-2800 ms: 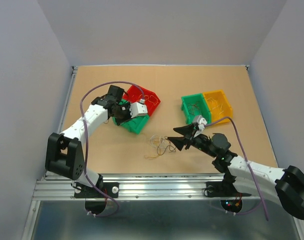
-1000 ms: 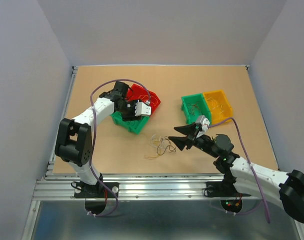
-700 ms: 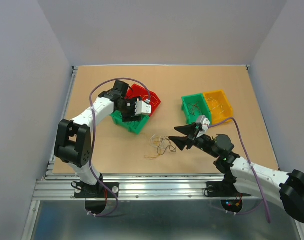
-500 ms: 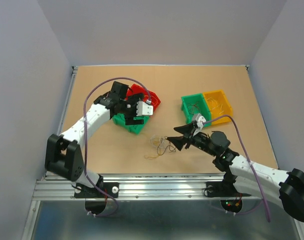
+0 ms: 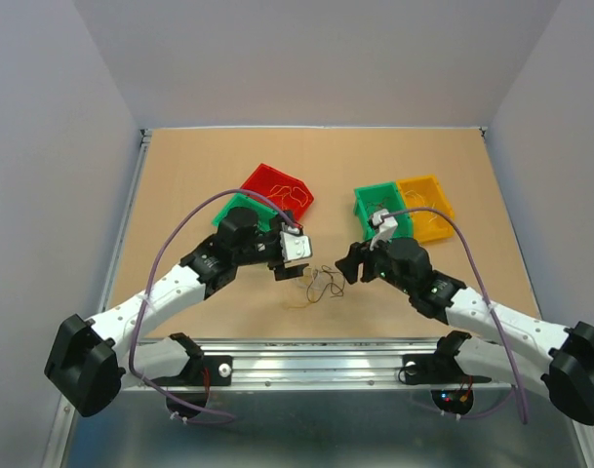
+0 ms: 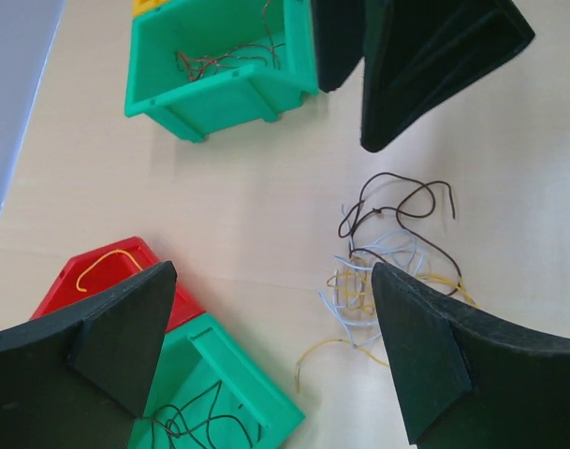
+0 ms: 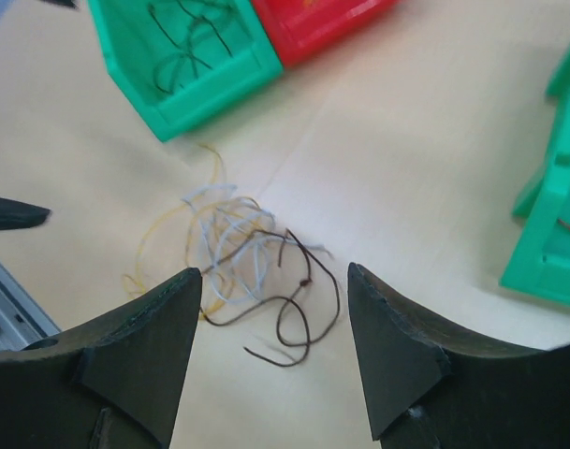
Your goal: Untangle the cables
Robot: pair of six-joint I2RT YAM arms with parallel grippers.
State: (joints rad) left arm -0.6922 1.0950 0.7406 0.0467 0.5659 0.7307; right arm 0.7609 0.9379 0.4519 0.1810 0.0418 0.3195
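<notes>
Right, cables (image 5: 319, 286) lie loose on the table (image 5: 179, 175) as a small loopy clump between my two grippers, apart from every bin and nearer the front edge. On top toward my right is the dark wire (image 7: 305, 281), looping out of the clump with a free end. The whitish strands (image 7: 224, 215) bunch in the middle, and the yellow wire (image 6: 336, 342) trails a tail out toward my left.

My left gripper (image 5: 289, 271) hangs just beside the clump, jaws wide, holding nothing. My right gripper (image 5: 343, 265) is just beside it on the other side, also wide and empty. Neither touches a wire as far as I can tell.

My read is that these are very light, limp and thin. They will likely slip through the pads unless pinched square, and pulling one will drag the whole clump along. Best hold looks like the dark wire's outer loop for the right, away from the whitish knot, with the left pinning or taking the yellow tail.

Behind sit the red bin (image 5: 272, 185), left green bin (image 5: 228, 207), right green bin (image 5: 367, 200) and yellow bin (image 5: 418, 182); both green ones hold dark wires already
</notes>
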